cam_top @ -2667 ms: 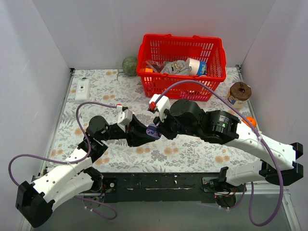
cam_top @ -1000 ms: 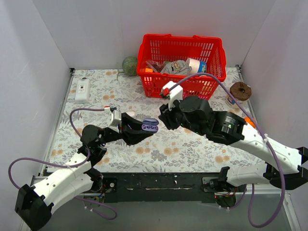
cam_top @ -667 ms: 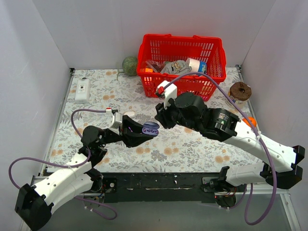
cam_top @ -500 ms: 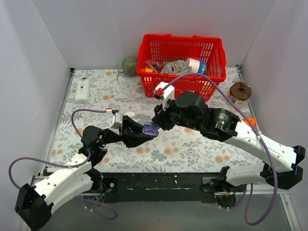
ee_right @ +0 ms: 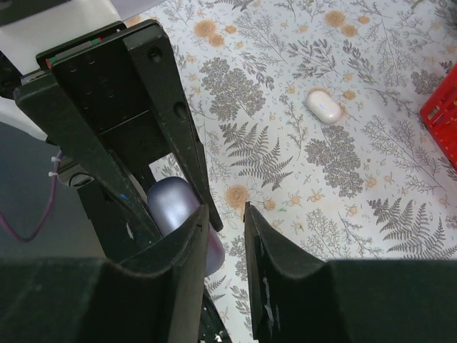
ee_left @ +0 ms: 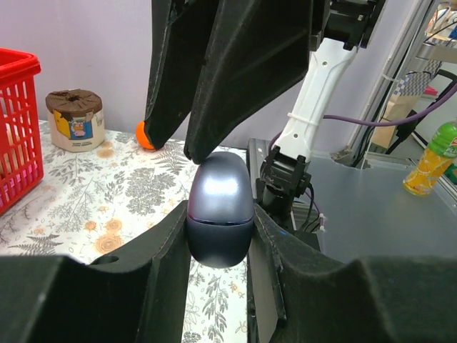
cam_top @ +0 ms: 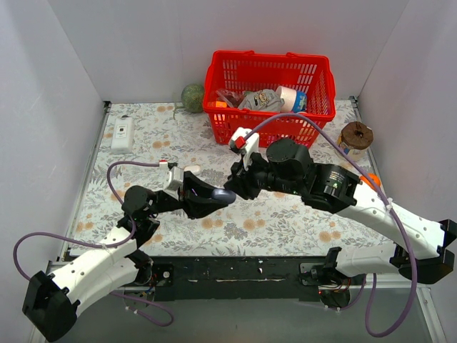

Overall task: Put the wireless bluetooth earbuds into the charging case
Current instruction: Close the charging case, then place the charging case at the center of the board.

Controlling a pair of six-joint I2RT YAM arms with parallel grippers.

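— What changed?
— The charging case (ee_left: 220,211), open a moment ago, is shut between my clenched left fingers (ee_left: 153,275). My right fingers (ee_left: 239,68), parted and empty, rest on top.
— Earbuds?
— Hidden; likely inside.

A second ago the case (cam_top: 222,194) sat open in my left gripper (cam_top: 212,199), lid back and both earbuds showing in their sockets. Now the lid is down, the case is a closed pebble, and the earbuds are out of sight. My right gripper (cam_top: 233,187) had pulled back toward the far side, closer to the red basket (cam_top: 221,118). It has since come nearer and to the left, and its fingertips (ee_left: 203,139) now rest on top of the lid. Its jaws have drawn closer together, leaving a narrow gap. My left gripper has dipped slightly to the near side.
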